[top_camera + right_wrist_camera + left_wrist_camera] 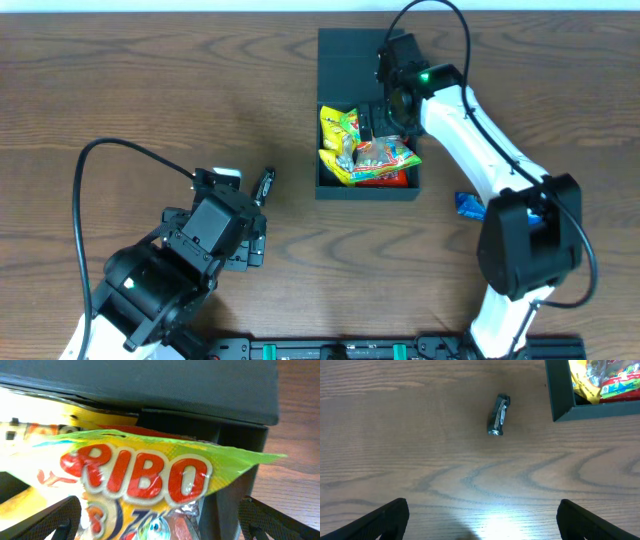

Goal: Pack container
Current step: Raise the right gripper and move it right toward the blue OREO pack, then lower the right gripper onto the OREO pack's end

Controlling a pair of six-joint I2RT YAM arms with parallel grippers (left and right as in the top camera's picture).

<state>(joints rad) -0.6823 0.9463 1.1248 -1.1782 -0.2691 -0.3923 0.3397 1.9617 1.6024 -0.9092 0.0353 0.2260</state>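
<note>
The container (366, 193), a dark teal-black square box, stands at the back centre with its flap lid (346, 58) open and lying away from me. Several bright snack packets (362, 152) fill it. My right gripper (386, 116) hovers over the box's back right part, jaws wide open. In the right wrist view (160, 510) a yellow-green Haribo packet (140, 472) and the box wall (235, 460) lie between the fingers. My left gripper (256, 216) is open and empty above the table (482, 510). A small dark packet (264, 185) (498, 422) lies beyond it, left of the container (590, 410).
A small blue packet (468, 205) lies on the wooden table to the right of the box, beside the right arm. Black cables loop from both arms. A rail runs along the table's front edge (400, 348).
</note>
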